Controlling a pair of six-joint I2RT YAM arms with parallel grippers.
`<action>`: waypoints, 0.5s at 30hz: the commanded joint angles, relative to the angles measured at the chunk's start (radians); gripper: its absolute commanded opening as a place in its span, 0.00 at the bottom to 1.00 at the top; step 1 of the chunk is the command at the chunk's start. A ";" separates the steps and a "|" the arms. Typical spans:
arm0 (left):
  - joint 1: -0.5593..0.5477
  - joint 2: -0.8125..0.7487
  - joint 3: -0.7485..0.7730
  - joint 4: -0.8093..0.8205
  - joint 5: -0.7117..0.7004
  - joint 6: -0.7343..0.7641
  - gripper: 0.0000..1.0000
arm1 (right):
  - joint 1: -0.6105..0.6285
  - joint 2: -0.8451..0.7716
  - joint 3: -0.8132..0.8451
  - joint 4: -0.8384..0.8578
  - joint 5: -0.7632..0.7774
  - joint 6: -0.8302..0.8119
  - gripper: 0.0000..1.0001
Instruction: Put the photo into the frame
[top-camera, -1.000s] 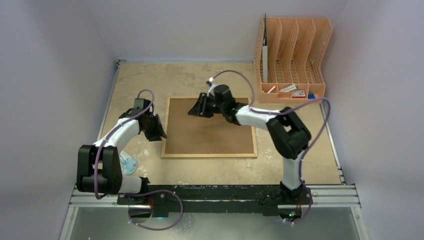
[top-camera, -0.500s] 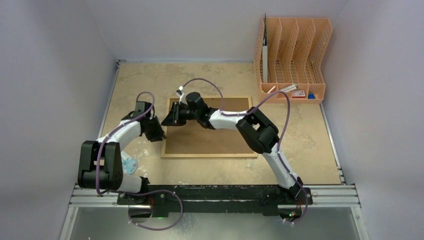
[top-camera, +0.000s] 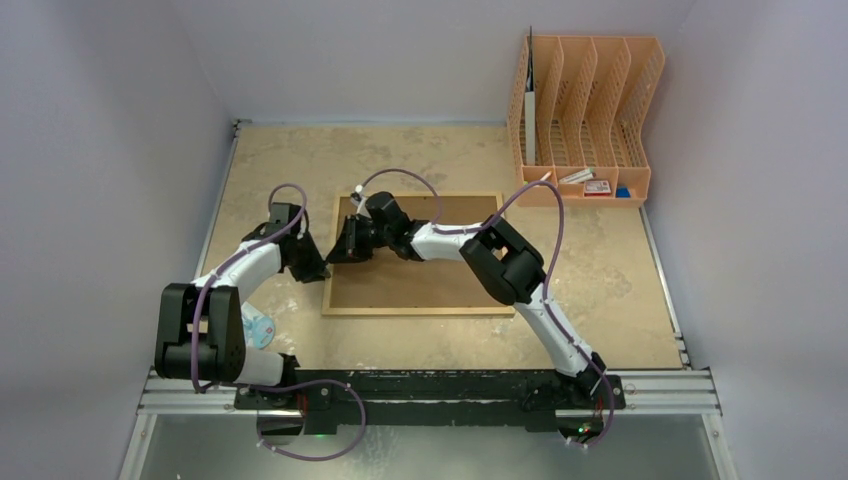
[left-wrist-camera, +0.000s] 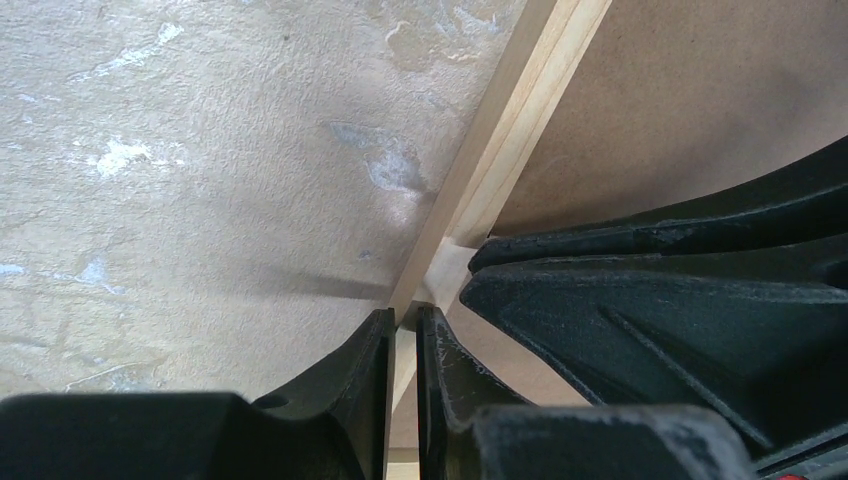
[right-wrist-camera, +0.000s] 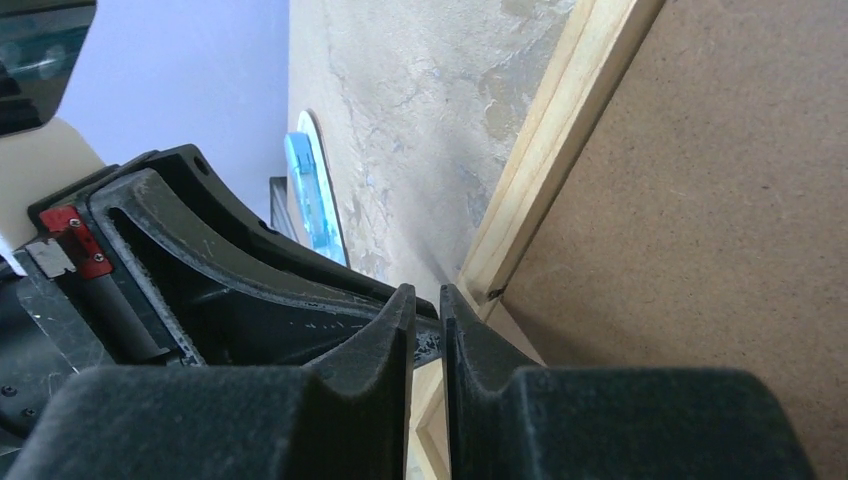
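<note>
The frame lies back-up on the table, brown fibreboard showing inside its thin light-wood border. Both grippers meet at its left edge. My left gripper comes in from the table side. Its fingers stand narrow on either side of the wood border, with light wood filling the slit between them. My right gripper reaches across the backboard to the same edge. Its jaws are drawn to a thin slit over the border, close beside the left fingers. The photo is out of view.
An orange file organiser holding small items stands at the back right corner. A small blue-and-white object lies on the table by the left arm's base. Grey walls close in the table on three sides.
The right arm swept left across the backboard from the frame's top middle to its left edge. Both grippers narrowed their jaws; the left one edged onto the border.
</note>
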 joint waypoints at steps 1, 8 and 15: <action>-0.001 0.028 -0.015 -0.033 -0.066 -0.007 0.10 | 0.006 0.012 0.053 -0.065 -0.005 -0.013 0.17; -0.001 0.036 -0.024 -0.025 -0.078 -0.012 0.10 | 0.004 0.018 0.051 -0.131 0.026 -0.030 0.16; -0.001 0.049 -0.029 -0.018 -0.074 -0.016 0.08 | -0.010 0.011 0.022 -0.173 0.093 -0.041 0.15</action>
